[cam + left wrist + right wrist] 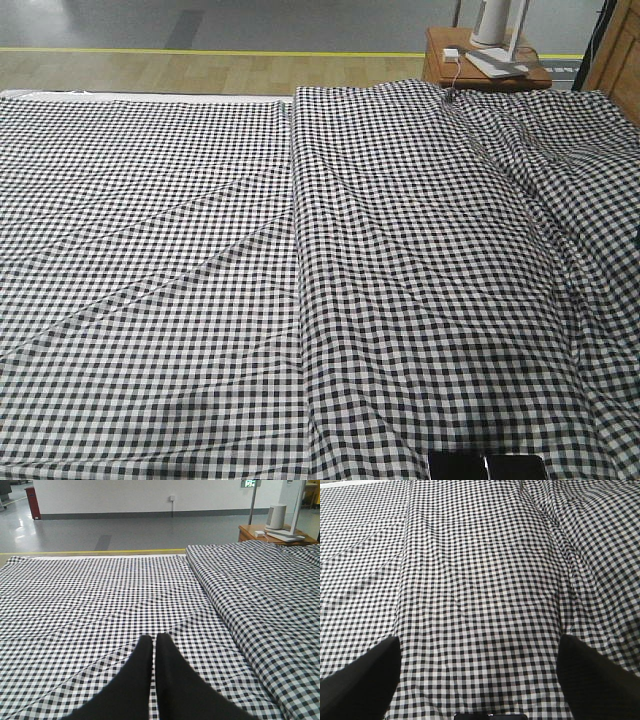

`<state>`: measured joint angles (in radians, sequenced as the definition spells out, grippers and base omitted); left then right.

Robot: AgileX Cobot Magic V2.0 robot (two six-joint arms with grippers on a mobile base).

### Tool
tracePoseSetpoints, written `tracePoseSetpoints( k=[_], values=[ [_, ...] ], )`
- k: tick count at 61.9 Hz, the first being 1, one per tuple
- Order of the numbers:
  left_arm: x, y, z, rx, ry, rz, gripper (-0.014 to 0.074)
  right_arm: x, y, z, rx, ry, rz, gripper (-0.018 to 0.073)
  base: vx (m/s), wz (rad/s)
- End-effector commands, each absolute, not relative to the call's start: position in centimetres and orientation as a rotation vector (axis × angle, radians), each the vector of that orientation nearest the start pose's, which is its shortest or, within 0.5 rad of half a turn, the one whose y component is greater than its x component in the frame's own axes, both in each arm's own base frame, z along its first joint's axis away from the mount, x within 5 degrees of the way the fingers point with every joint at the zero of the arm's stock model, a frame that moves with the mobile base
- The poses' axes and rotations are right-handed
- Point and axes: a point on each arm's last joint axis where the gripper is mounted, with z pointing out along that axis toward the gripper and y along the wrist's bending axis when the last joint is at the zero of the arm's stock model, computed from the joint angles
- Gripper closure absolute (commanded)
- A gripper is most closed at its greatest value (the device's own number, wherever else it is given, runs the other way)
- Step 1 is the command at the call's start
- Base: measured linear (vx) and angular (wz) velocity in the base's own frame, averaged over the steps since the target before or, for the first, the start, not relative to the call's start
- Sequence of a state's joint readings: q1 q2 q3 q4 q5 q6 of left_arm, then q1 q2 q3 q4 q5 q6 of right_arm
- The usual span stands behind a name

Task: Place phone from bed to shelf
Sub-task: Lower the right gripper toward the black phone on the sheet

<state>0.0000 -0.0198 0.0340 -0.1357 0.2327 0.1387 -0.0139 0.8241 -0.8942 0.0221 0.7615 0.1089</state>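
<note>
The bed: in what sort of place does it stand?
Probably a mock bedroom inside a large hall: a gingham bed and bedside table, but a bare grey floor with a yellow line.

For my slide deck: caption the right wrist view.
Right gripper open, fingers spread over the creased gingham bed, black phone just visible at the bottom edge.

Front view: above the bed [150, 250] at its near edge, tilted down toward the far edge.
Left wrist: low, near-level, facing the far edge.
Right wrist: close, steeply down.
Shared: lengthwise fold [297, 250].
</note>
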Motion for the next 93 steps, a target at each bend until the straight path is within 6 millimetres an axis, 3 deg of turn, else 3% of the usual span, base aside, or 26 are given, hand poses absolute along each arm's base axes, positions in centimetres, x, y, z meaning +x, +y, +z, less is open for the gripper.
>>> tracePoseSetpoints(
  k=[1, 9, 23, 33, 47, 64, 93],
  values=[
    [5.6, -0.2, 18.8, 0.013, 1.651, -0.029, 0.0596, 17.2, -0.3, 38.7, 0.127, 2.118, 0.053, -0.0032, 0.0, 0.0],
    [5.6, -0.2, 18.8, 0.013, 1.651, -0.029, 0.0596, 18.9, -1.3, 39.3, 0.163, 2.158, 0.013, -0.0032, 0.0, 0.0],
    [5.6, -0.2, 18.8, 0.013, 1.651, -0.029, 0.0596, 20.3, -5.4, 40.2, 0.275, 2.181, -0.109, -0.0032, 0.0, 0.0],
    [5.6, -0.2, 18.8, 0.013, 1.651, -0.029, 0.0596, 21.4, -8.4, 38.9, 0.332, 2.282, -0.104, -0.0032, 0.0, 0.0],
    [5.6, -0.2, 18.8, 0.013, 1.651, -0.029, 0.0596, 24.0, -12.4, 35.0, 0.39, 2.402, 0.002, -0.0032, 0.0, 0.0],
    [5.6, -0.2, 18.8, 0.013, 1.651, -0.029, 0.0596, 26.5, -17.0, 28.1, 0.498, 2.561, 0.197, -0.0032, 0.0, 0.0],
    [5.6, -0.2, 18.8, 0.013, 1.651, -0.029, 0.0596, 29.7, -19.0, 16.0, 0.372, 2.786, 0.516, -0.0032, 0.0, 0.0]
  ],
)
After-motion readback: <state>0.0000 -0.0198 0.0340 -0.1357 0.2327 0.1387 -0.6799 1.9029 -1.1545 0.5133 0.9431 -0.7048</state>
